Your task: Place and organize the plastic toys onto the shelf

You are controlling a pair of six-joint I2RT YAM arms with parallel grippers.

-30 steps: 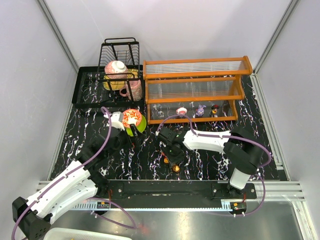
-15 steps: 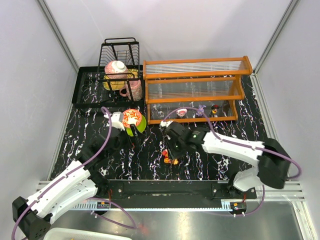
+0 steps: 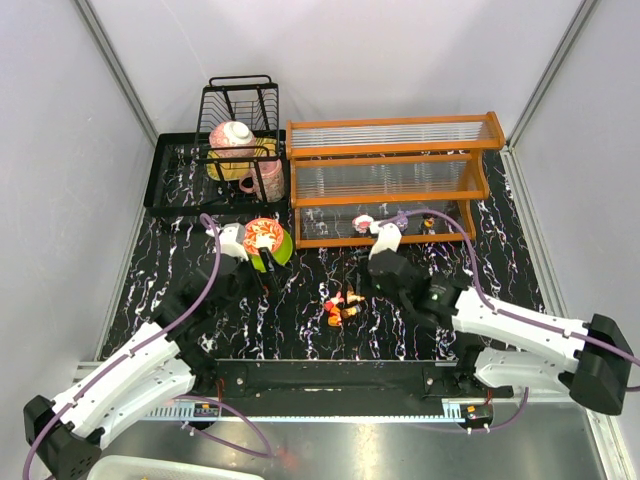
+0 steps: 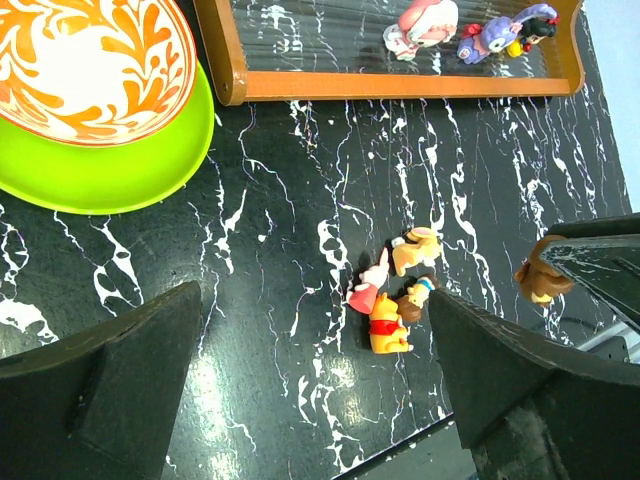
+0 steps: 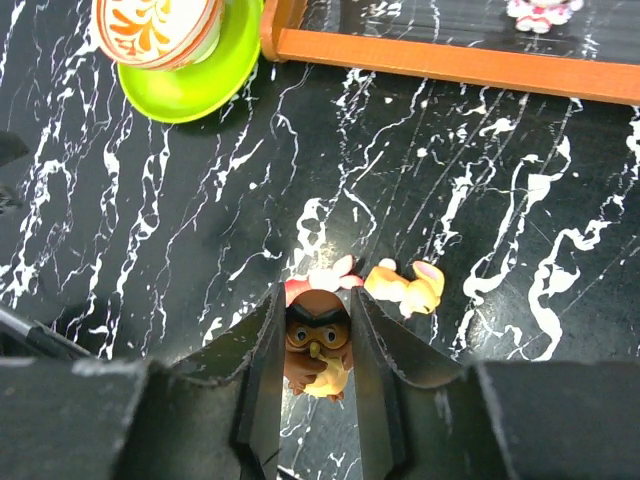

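My right gripper [image 5: 316,335] is shut on a brown owl toy [image 5: 318,350] and holds it above the table; it is just behind the loose toys in the top view [image 3: 380,272]. A yellow bear [image 4: 387,325], a pink toy [image 4: 368,285], an orange toy [image 4: 417,248] and a small brown-haired toy [image 4: 418,293] lie clustered on the table [image 3: 342,305]. The orange-framed shelf [image 3: 390,150] carries a pink-white toy [image 3: 363,222], a purple toy [image 3: 400,218] and a dark toy [image 3: 429,217] on its bottom tier. My left gripper [image 4: 320,390] is open and empty, left of the cluster [image 3: 258,275].
A red patterned bowl [image 3: 263,236] sits on a green plate [image 3: 283,250] left of the shelf. A black wire dish rack [image 3: 240,125] with crockery stands at the back left on a black tray [image 3: 170,180]. The table is black marble-patterned.
My right gripper has risen from the toy cluster with the owl in it and moved right and back toward the shelf. The left arm has not moved.
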